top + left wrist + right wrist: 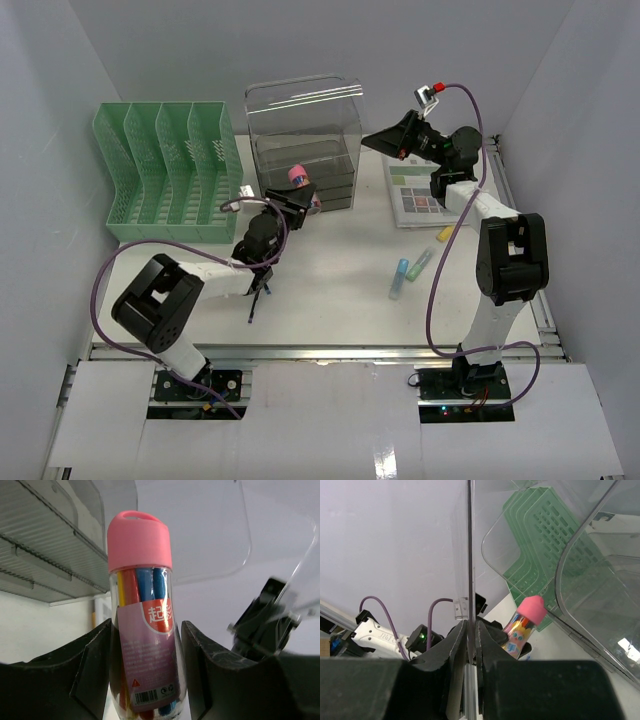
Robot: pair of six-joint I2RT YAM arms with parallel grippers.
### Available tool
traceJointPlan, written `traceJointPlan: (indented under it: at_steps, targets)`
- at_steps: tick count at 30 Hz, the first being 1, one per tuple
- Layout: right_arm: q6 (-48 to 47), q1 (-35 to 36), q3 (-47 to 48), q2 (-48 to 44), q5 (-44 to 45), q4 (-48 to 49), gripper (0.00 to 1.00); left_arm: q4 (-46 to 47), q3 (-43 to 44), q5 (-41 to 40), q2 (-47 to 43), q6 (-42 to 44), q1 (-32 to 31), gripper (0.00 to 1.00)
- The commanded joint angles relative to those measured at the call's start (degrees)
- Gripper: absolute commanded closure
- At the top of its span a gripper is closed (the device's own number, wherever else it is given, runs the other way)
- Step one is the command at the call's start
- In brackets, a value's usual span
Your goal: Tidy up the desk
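The white desk (330,270) has a silver rail (320,350) along its near edge. My left gripper (297,196) is shut on a clear tube of coloured markers with a pink cap (299,178), held tilted just in front of the clear plastic drawer box (305,140). In the left wrist view the tube (142,630) stands upright between the black fingers (95,655). My right gripper (388,140) is shut on the box's thin clear flap (469,555), which it holds raised. The tube also shows in the right wrist view (525,622).
A green slotted file rack (170,170) stands at the back left. A flat white board with coloured squares lies at the back right. Yellow (445,234), green (420,263) and blue (399,278) markers lie on the right, and a black pen (256,298) by the left arm.
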Motion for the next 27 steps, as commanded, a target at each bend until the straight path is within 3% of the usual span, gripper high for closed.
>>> traceJointPlan:
  at_steps: [1, 11, 21, 27]
  targets:
    - [-0.79, -0.75, -0.17, -4.01, 1.01, 2.9, 0.84, -10.66, 6.68, -1.89, 0.57, -15.91, 2.24, 1.0]
    - [-0.88, -0.75, -0.6, -4.28, 1.36, 2.98, 0.84, -7.34, 16.23, -8.54, 7.05, -13.64, 2.77, 1.0]
    - [-1.05, -0.75, -1.18, -4.63, 1.71, 2.93, 0.84, -17.96, 28.21, -10.73, 13.87, -19.53, 3.77, 0.98]
    - [-1.09, -0.75, -1.57, -4.94, 1.88, 2.98, 0.83, -21.43, 31.83, -12.04, 14.9, -19.68, 3.82, 0.51]
